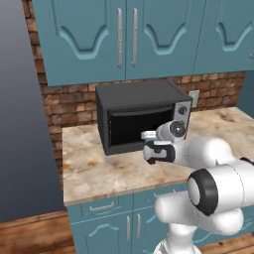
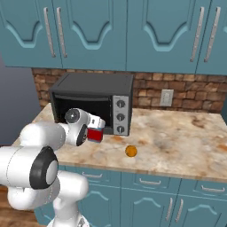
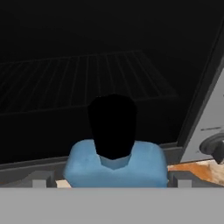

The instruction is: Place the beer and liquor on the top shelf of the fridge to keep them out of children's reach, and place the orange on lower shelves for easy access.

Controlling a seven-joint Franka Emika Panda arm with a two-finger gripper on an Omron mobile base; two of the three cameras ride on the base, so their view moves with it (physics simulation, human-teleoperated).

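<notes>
1. The liquor (image 3: 114, 164), a squat square bottle with red body, light blue shoulders and black cap (image 3: 113, 124), stands upright on the marble counter (image 2: 177, 137) just in front of the black countertop oven (image 2: 93, 102).
2. Handling, as a judgement: likely rigid, fairly heavy for its size and smooth-sided, so prone to slip, and breakable if dropped. The flat opposing faces of the body offer the soundest purchase; the cap and neck look too narrow and high for a steady lift.
3. The gripper (image 3: 109, 183) is directly at the bottle. In the hand view the two fingertips (image 3: 40, 181) rise on either side of the blue shoulders, spread to their widest, with the bottle centred between them.
4. Contact between fingertips and bottle cannot be confirmed; nothing is pinched.
5. In the right base view the red body shows just beyond the hand.
6. The orange (image 2: 130, 151) lies on the counter, well apart to the right of the bottle, near the front edge.
</notes>
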